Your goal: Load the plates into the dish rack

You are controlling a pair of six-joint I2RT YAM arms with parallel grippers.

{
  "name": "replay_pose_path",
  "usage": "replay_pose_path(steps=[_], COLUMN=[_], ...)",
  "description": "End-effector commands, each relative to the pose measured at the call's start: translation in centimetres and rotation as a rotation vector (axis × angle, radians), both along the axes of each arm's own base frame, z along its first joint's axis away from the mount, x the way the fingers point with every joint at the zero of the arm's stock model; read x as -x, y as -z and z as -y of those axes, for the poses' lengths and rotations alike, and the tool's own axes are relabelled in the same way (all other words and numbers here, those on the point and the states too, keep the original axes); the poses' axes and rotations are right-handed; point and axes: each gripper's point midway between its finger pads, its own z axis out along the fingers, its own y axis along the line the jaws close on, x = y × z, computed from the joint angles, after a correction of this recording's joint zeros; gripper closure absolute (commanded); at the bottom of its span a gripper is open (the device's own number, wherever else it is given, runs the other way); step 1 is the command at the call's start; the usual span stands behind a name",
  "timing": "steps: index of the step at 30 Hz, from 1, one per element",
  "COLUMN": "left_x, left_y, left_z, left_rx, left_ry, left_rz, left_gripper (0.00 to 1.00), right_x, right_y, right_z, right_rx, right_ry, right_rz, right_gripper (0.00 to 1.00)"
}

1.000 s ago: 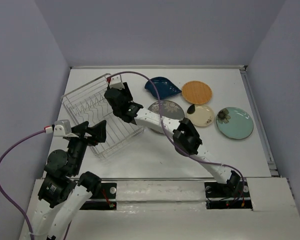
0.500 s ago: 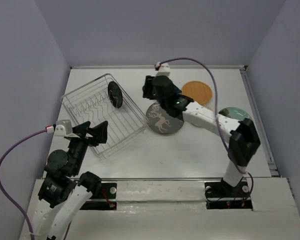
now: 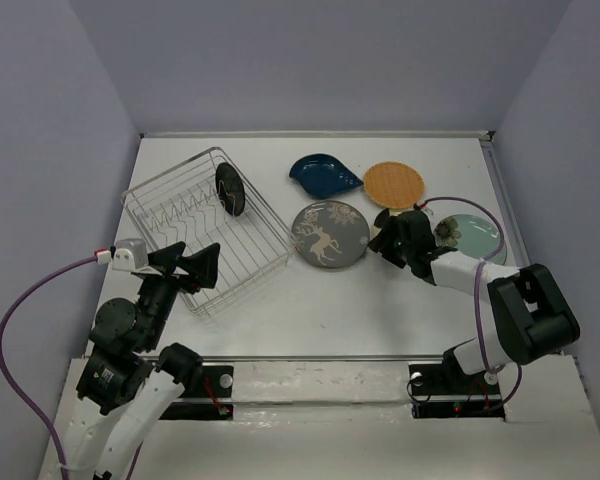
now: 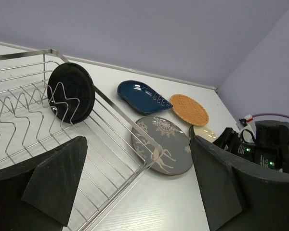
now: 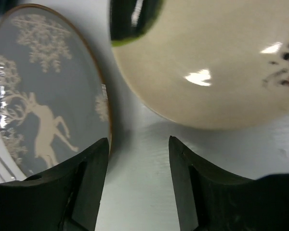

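The dish rack stands on the left, with the glossy black plate upright among its far tines. The dark blue leaf plate, orange plate, grey deer plate and teal floral plate lie flat on the table. My right gripper is open and low over the table. In the right wrist view it sits between the deer plate and the cream plate, holding nothing. My left gripper is open and empty above the rack's near corner.
The left wrist view shows the rack's wires, the black plate, the deer plate past the rack's corner, and the right arm at the right. Grey walls close in the table on three sides.
The right arm left the rack, where the black plate stays standing, swung right over the plates and came down between the deer and cream plates. The left arm barely moved.
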Motion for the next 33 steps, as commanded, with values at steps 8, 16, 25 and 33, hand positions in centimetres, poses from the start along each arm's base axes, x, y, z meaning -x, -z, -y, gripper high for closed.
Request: replay_pose_path(steps=[8, 16, 25, 33], left_x=[-0.5, -0.6, -0.8, -0.9], left_y=[-0.8, -0.8, -0.7, -0.7], left_z=[0.5, 0.4, 0.5, 0.3], left_rx=[0.003, 0.001, -0.001, -0.002], left_ry=[0.011, 0.009, 0.006, -0.002], left_rz=[0.031, 0.030, 0.024, 0.024], left_gripper=[0.01, 0.01, 0.01, 0.01], right_x=[-3.6, -3.2, -2.0, -3.1], right_y=[-1.0, 1.2, -0.1, -12.0], right_z=[-6.5, -6.3, -4.9, -3.9], right_rx=[-0.304, -0.418, -0.385, -0.224], right_ry=[-0.153, -0.045, -0.035, -0.093], right_rz=[0.143, 0.134, 0.191, 0.435], right_gripper=[0.41, 0.61, 0.93, 0.93])
